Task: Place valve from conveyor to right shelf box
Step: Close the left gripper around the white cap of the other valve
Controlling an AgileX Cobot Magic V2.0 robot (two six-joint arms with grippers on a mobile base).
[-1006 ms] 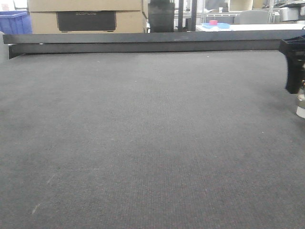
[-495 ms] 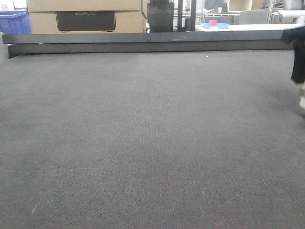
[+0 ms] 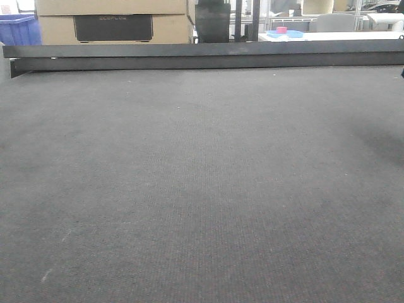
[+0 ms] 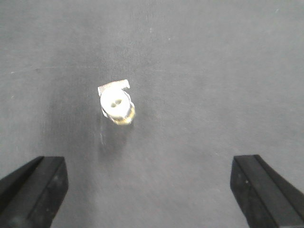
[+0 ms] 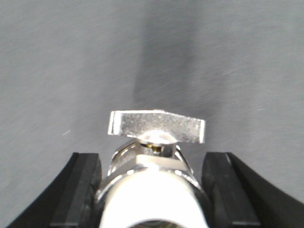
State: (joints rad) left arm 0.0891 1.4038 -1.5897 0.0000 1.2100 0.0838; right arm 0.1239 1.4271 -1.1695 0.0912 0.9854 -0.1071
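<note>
gone from the right edge of the front view is your right gripper, which stood there a second ago with its load. that view now holds only the grey belt and the dark rail along its far side. behind the rail a cardboard box carries a dark label, but its pale lettering is too faint to read. a blue bin sits far left, and a blue tray with something pink on it lies on a white table at the back.

your right gripper hangs above a grey surface, clenched on a valve. one black finger presses each side of the shiny body, and the flat metal handle juts out past the tips. your left gripper hovers over the belt with its jaws spread wide, grasping nothing. a second valve lies on the belt ahead of it, touching neither finger. you have two valves and two grippers in view.
</note>
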